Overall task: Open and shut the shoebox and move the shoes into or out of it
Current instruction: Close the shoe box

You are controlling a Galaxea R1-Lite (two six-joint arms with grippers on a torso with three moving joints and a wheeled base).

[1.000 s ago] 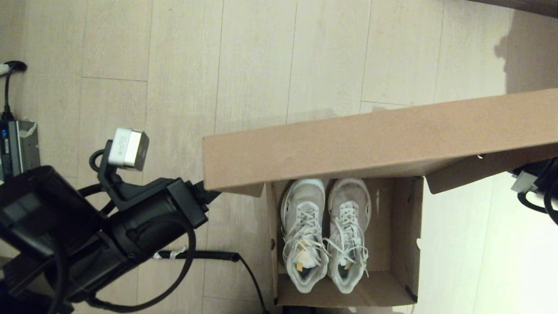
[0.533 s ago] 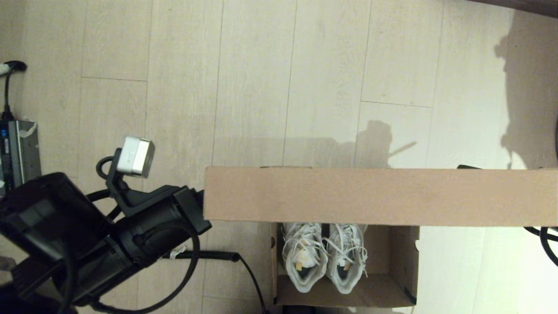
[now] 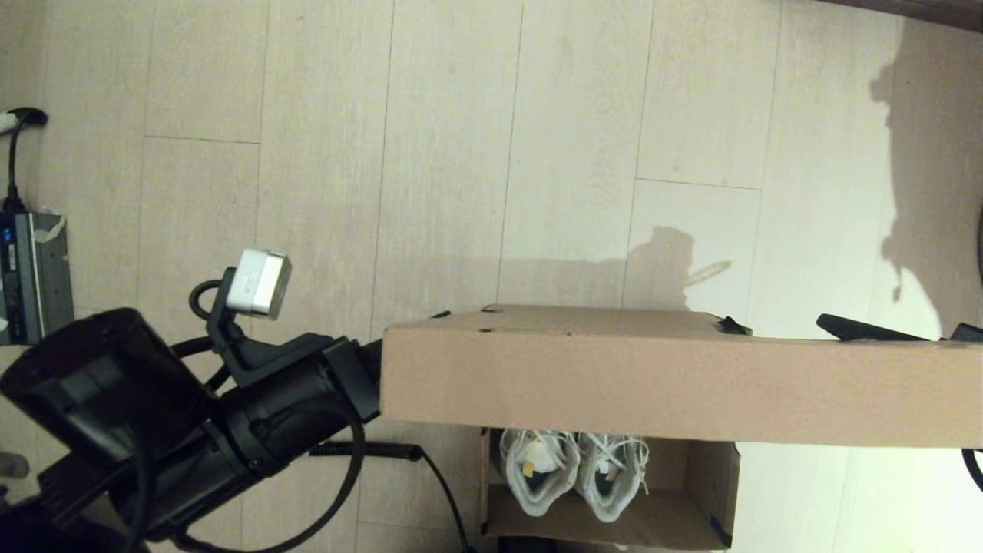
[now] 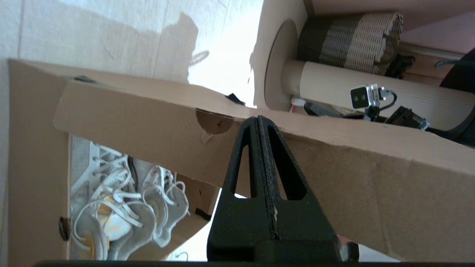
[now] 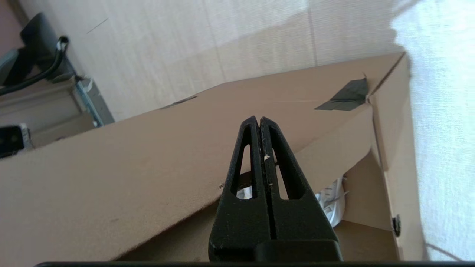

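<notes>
With both the left gripper point(image 4: 258, 120) and the right gripper point(image 5: 258, 120) pinching the lid point(image 3: 676, 384), holding it up, it may slip and fall hard on the shoes point(image 3: 572, 472) in the shoebox point(image 3: 691, 522).

A home, it seems: pale wood-plank floor point(image 3: 461, 153) is spreading under everything, and a round pedestal base point(image 4: 276, 70) with a woven basket point(image 4: 356, 37) is showing nearby.
</notes>
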